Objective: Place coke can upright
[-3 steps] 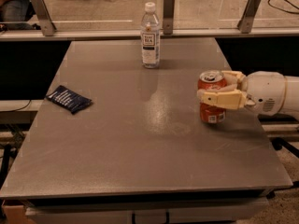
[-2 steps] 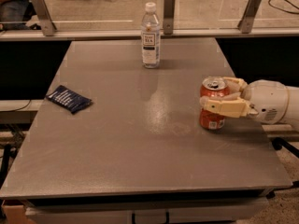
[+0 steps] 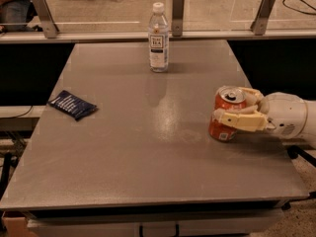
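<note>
End effector [image 3: 236,107]: opening around the coke can [image 3: 223,104], one finger across the front of the can, the other behind its rim. It reaches in from the right edge of the tabletop [image 3: 148,162].

Coke can: top end up, pull tab showing, leaning slightly. It sits at the right side of the tabletop, well apart from everything else.

Change over the last second: the can and end effector are lower than before, and the gap under the can's base is gone. The base now appears to meet the tabletop; full contact cannot be confirmed.

Judgement: placement nearly done. What remains is to finish letting go and draw back without tipping the can.

Further out: clear bottle [image 3: 158,37] upright at the far edge; dark packet [image 3: 73,104] lying flat at the left.
</note>
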Robot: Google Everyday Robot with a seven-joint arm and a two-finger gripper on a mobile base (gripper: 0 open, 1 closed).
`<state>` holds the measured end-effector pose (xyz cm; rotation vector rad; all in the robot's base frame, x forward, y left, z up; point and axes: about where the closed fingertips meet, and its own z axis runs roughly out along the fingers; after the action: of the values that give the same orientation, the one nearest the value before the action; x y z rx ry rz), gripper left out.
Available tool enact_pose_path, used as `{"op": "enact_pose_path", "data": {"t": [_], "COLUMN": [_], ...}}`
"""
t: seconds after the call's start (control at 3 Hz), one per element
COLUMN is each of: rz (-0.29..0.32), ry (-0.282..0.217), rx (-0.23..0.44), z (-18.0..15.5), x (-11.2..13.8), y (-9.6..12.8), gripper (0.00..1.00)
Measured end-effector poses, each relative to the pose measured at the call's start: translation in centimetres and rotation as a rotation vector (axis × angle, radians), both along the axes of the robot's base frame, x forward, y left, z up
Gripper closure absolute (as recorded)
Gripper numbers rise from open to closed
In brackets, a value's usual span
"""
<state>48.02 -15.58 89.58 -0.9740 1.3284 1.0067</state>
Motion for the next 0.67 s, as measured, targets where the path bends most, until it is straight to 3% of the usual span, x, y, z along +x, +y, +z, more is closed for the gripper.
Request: {"op": "enact_pose_path", "data": {"t": [0.33,0.67], "rz": [0.0,0.008], "ry": [0.0,-0.019], "rx": [0.0,-0.024], "z": [0.0,0.0], "x": [0.0,-1.0], "y": [0.0,-1.3], "gripper": [0.13,0.0]}}
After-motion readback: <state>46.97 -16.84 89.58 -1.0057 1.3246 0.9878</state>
